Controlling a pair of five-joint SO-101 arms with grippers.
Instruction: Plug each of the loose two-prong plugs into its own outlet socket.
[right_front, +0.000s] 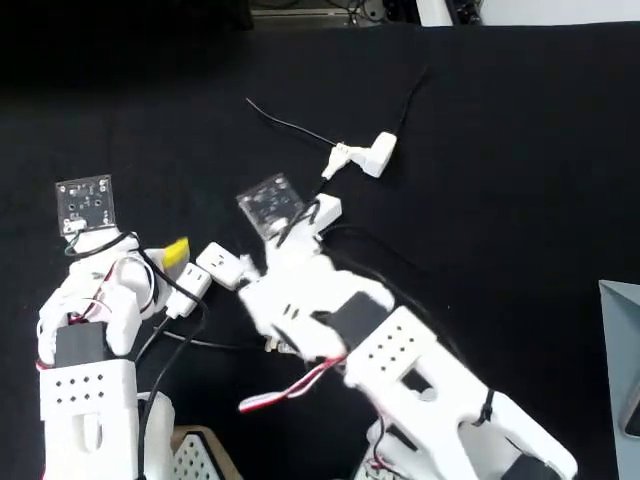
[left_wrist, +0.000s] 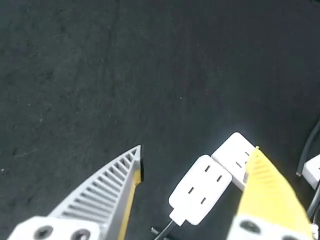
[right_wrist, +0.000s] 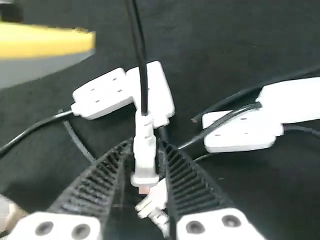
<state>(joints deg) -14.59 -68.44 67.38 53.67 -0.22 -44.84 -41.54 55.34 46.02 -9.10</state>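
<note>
Two white outlet sockets lie end to end left of centre on the black table. They appear again as sockets between the spread fingers of my open left gripper, whose yellow finger hangs just above them. My right gripper is shut on a white two-prong plug with a black cord, close to the paired sockets. In the high view the right gripper sits beside the second socket. A third socket lies beside it.
A further white plug and a white block with black cords lie farther back at centre. Black cables run across the table near both arms. A grey object stands at the right edge.
</note>
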